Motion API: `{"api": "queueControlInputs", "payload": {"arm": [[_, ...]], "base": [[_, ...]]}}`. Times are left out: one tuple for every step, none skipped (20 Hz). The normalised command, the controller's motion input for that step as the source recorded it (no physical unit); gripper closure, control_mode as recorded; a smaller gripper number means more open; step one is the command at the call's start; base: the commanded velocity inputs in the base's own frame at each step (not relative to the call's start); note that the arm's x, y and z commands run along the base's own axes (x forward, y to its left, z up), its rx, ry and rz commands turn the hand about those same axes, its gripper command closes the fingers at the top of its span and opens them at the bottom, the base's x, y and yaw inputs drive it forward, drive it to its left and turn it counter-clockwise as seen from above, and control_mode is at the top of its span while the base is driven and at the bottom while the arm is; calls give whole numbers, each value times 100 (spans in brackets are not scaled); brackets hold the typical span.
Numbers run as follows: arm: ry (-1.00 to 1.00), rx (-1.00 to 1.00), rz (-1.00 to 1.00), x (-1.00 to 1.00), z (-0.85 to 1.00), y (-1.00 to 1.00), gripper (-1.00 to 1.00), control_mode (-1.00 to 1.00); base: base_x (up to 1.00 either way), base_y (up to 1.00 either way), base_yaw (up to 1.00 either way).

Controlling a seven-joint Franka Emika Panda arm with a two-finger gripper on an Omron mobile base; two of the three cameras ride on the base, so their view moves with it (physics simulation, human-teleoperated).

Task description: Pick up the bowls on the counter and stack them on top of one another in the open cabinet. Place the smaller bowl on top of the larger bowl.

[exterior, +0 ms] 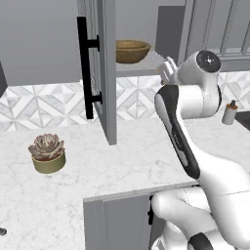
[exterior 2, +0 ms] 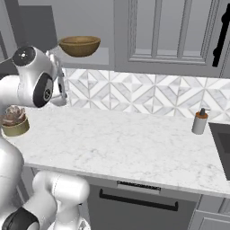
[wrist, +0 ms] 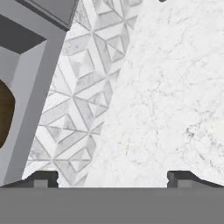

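My pincer hangs open and empty; swinging up carelessly could knock the bowl off the cabinet shelf above it.

A succulent in an olive pot stands upright toward the left. A soap dispenser stands far to the right, just beside a dark sink. Patterned grey-white tiles line the wall behind, under a panelled wall cupboard.
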Motion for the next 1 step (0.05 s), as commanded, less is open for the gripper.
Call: {"api": "queueControlInputs", "payload": {"arm": [[26, 4, 4, -21, -94, -20, -100, -100]], "base": [[0, 0, 0]]}}
